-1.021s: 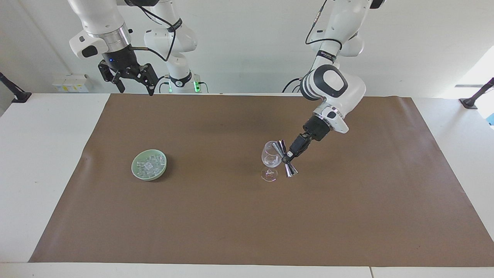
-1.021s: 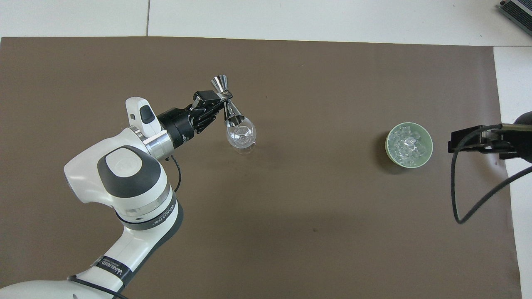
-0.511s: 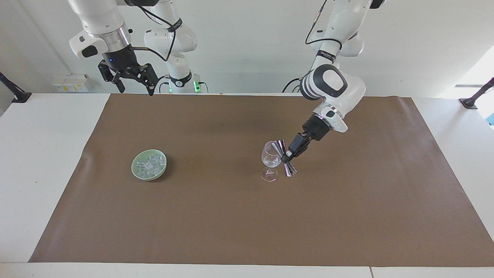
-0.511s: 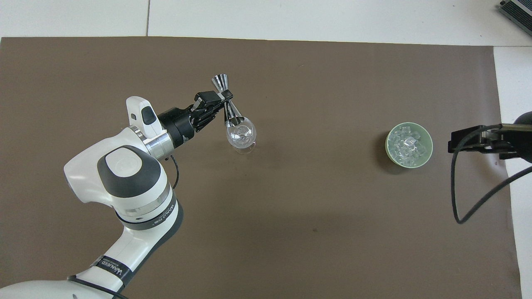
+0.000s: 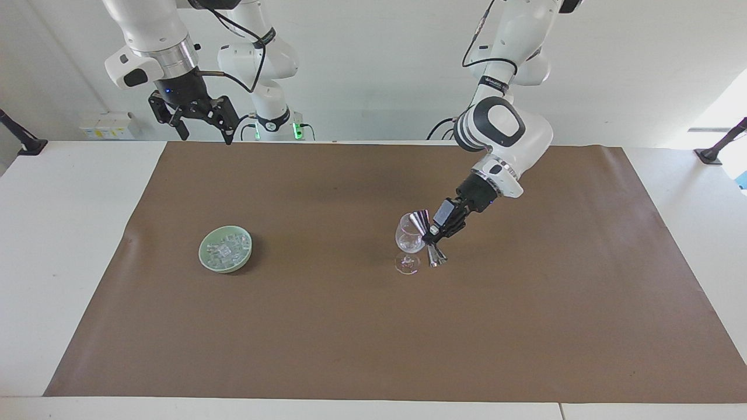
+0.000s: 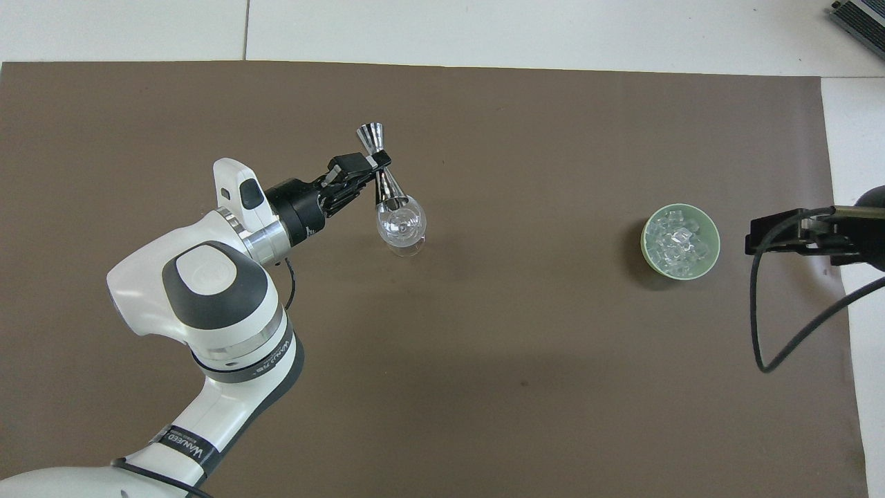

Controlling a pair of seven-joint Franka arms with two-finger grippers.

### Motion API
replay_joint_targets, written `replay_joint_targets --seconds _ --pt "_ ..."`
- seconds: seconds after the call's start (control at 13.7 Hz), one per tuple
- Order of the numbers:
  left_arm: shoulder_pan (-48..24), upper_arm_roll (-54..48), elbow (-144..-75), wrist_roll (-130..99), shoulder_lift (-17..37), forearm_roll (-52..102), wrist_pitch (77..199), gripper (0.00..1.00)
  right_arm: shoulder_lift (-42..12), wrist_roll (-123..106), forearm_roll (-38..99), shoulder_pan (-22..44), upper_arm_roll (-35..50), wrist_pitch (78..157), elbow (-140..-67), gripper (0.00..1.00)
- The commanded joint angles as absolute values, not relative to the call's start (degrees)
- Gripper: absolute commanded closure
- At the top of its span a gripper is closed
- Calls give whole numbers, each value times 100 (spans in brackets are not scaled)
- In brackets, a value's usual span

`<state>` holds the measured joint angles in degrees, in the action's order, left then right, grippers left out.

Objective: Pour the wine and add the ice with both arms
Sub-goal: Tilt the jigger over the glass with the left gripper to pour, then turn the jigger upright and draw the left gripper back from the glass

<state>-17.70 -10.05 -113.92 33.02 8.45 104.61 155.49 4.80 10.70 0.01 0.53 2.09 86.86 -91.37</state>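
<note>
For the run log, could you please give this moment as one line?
left end effector: shut on jigger, tipped over wine glass | right end effector: open, waiting | ice: in green bowl

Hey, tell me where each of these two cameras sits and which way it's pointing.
Facing view: high across the table, looking at both arms; right hand waits open, raised at the mat's edge.
Overhead view: above the robots' end, looking steeply down; left hand holds the jigger tipped into the wine glass.
Shared: glass, jigger, green bowl of ice.

High facing camera, steep overhead camera — shared brown mat (image 5: 373, 326)
</note>
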Motion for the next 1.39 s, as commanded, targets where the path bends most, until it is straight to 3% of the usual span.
replay_joint_targets --seconds 0.0,1.31 --pt "-1811 -958 -11320 3445 853 10397 15478 100 606 1081 -18 97 167 8754 -9272 0" --pt "-1863 -976 -11232 3630 844 10688 15451 100 606 1063 -18 114 202 8719 -9272 0"
